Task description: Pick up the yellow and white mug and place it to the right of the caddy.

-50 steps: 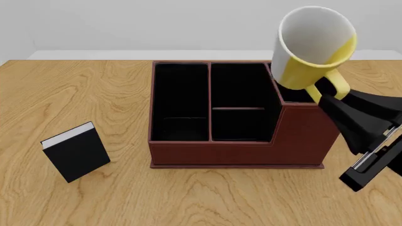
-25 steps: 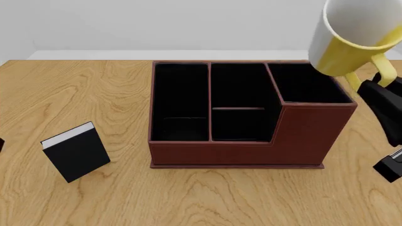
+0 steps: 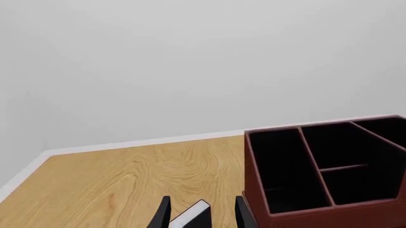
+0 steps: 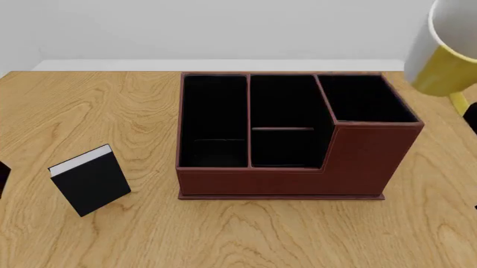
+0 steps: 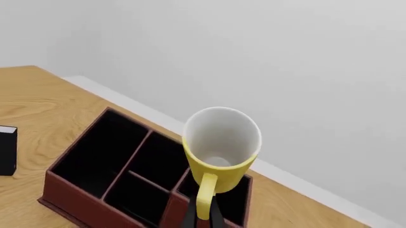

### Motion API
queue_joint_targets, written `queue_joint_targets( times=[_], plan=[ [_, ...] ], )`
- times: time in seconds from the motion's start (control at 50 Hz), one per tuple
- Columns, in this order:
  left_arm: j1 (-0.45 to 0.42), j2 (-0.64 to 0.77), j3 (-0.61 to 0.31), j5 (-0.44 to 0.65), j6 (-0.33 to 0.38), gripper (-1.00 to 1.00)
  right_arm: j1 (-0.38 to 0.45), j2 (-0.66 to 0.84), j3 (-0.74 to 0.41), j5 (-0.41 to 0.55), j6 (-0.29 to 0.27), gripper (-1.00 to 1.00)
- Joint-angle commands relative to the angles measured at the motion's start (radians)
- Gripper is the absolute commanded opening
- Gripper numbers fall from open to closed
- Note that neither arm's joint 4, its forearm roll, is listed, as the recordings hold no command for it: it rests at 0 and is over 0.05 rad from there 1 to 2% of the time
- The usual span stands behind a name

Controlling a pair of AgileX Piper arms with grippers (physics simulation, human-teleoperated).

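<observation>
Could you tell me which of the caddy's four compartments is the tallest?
The rightmost compartment of the caddy: its front wall steps up above the other three.

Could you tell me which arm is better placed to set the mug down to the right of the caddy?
The right: its hand already grips the mug by the handle, up beside the caddy. The left hand hovers to the left of the book.

No readable text, label or number shows anywhere.

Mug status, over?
Right tool shut on mug by its handle, held high past caddy's right end. Left tool open, low, by the book. Not yet set down.
</observation>
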Motion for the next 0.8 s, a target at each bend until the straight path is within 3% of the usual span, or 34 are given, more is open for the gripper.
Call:
queue_joint_targets(
  times=[0.02, 0.8],
  plan=[
    [-0.014, 0.0, 0.008, -0.006, 0.004, 1.0, -0.046, -0.039, -0.001, 0.033, 0.014, -1.0],
    [-0.022, 0.0, 0.004, -0.002, 0.01, 1.0, -0.222, -0.056, -0.052, 0.072, 0.011, -1.0]
  ],
)
